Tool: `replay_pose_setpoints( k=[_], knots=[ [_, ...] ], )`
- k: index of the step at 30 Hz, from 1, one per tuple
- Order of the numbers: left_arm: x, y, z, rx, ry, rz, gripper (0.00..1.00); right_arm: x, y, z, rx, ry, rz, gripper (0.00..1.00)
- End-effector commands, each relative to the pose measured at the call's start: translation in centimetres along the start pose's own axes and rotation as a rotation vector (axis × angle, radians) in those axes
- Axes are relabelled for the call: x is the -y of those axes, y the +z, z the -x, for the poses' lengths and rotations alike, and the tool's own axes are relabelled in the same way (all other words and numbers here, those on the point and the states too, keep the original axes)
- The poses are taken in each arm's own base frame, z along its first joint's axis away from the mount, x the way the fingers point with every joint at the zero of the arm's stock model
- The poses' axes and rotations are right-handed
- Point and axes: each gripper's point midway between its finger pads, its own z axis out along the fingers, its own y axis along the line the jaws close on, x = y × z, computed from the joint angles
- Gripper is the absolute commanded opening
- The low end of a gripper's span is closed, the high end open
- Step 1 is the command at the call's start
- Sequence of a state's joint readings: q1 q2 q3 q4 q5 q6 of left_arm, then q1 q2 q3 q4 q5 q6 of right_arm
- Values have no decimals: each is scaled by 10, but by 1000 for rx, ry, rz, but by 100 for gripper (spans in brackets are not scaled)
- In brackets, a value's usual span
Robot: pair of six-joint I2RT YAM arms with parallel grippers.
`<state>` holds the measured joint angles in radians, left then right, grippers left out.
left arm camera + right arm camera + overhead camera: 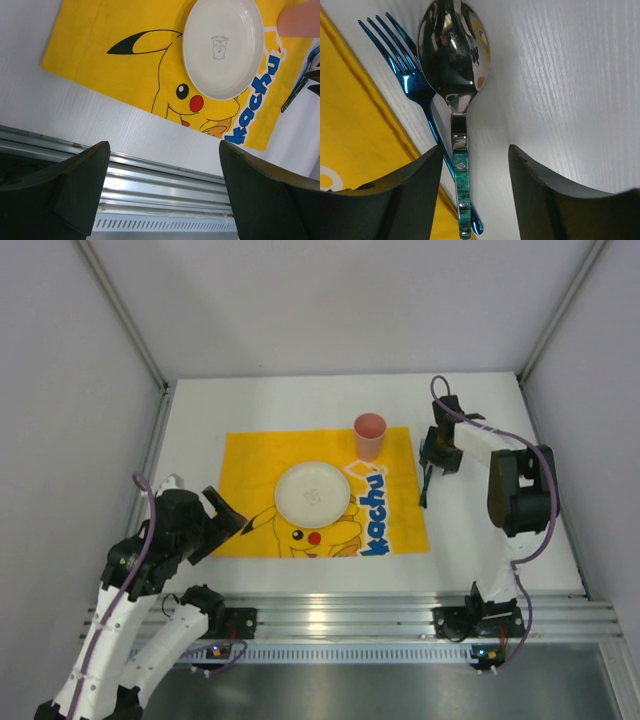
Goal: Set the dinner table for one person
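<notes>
The white dinner table (500, 530) carries a yellow Pikachu placemat (250, 470). A white plate (313, 492) sits on the mat's middle and a pink cup (369, 435) stands at its far right corner. A blue fork (400, 55) and a green-handled spoon (452, 50) lie together on the table just right of the mat, also seen in the top view (427, 485). My right gripper (475, 149) is open directly over their handles, the spoon handle near its left finger. My left gripper (162, 145) is open and empty over the table's near left edge; it shows in the top view (225, 515).
An aluminium rail (340, 615) runs along the table's near edge, right below my left gripper (165, 185). White walls enclose the table on the left, back and right. The plate (222, 47), cup (300, 20) and mat (100, 40) show in the left wrist view.
</notes>
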<state>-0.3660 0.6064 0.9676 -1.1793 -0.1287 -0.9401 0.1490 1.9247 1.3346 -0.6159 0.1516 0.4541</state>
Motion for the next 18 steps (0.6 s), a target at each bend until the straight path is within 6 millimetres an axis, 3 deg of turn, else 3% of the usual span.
replay_pose_setpoints(
  k=[1,7,10,14,15,16,17,18],
  knots=[
    [-4,3,5,21,14,28,95,-14,0,25,66,8,12,53],
    [-4,9,8,20,26,57,95,-7,12,26,61,5,-41,43],
    [-2,14,10,16,39,67,95,-5,18,21,48,1,-52,35],
    [2,22,11,1,59,76,96,-5,30,13,15,-8,-57,31],
    [4,23,11,-3,61,74,95,-6,33,12,8,-14,-53,27],
    [5,25,10,-11,65,78,96,-4,34,12,7,-18,-60,10],
    [5,26,11,-13,68,78,95,-4,31,14,17,-21,-63,1],
    [6,26,11,-15,72,81,95,-2,29,16,27,-25,-68,0]
  ],
)
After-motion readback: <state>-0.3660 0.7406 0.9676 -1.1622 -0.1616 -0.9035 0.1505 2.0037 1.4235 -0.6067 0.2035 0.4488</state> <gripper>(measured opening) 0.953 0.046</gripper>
